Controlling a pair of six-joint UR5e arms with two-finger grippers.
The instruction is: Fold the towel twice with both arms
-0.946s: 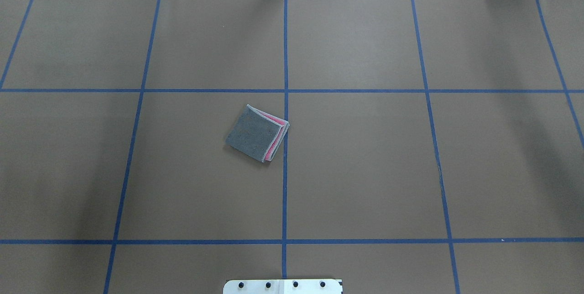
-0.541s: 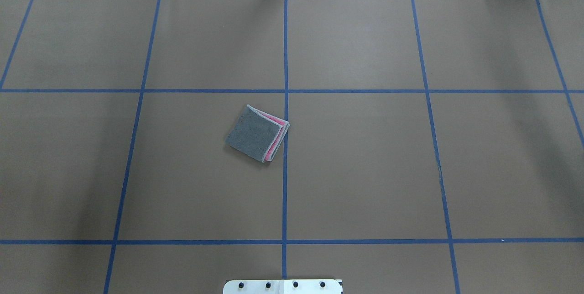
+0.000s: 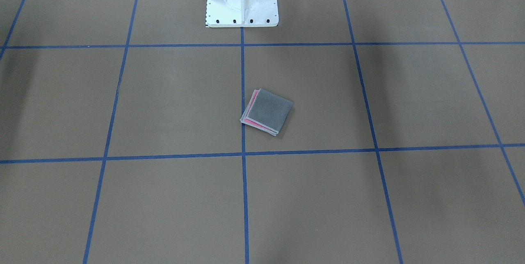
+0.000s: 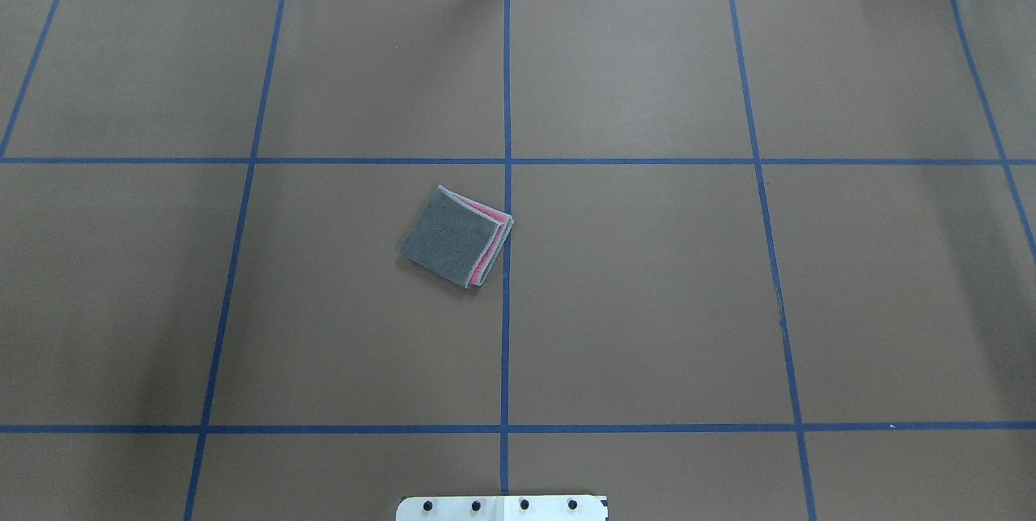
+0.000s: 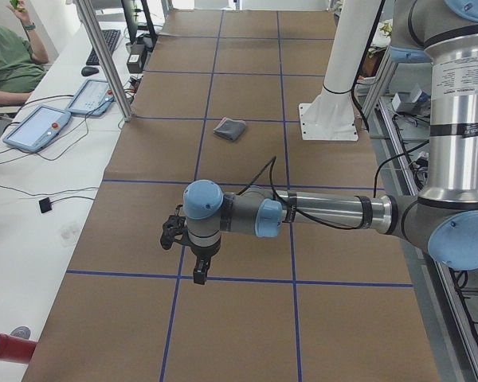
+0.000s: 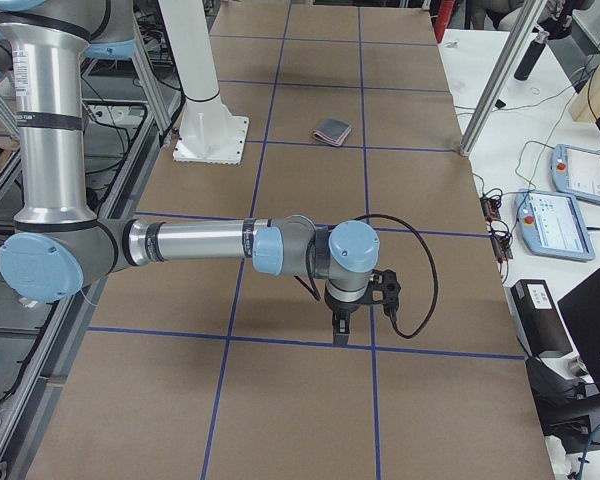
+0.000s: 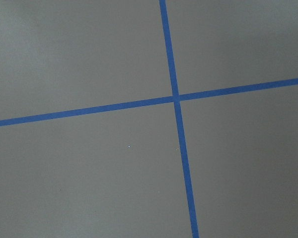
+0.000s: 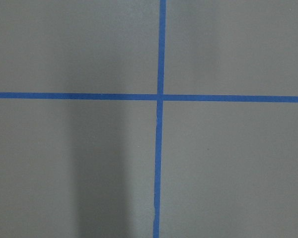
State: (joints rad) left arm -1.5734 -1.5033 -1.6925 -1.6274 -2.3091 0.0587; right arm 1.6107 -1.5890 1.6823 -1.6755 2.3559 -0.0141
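The towel (image 4: 453,236) lies folded into a small square just left of the table's centre line, dark grey face up, with pink layers and pale edges showing along its right side. It also shows in the front-facing view (image 3: 268,111) and small in the side views (image 5: 230,128) (image 6: 332,131). My left gripper (image 5: 198,273) hangs over a tape crossing far from the towel, at the table's left end. My right gripper (image 6: 340,332) hangs likewise at the right end. Both show only in side views, so I cannot tell whether they are open or shut. Both wrist views show bare table and tape.
Blue tape lines (image 4: 507,302) divide the brown table into squares. The white pedestal base (image 3: 242,5) stands at the robot's edge. Benches with teach pendants (image 5: 36,127) (image 6: 585,172) run along the far side, and a seated person (image 5: 8,64) is there.
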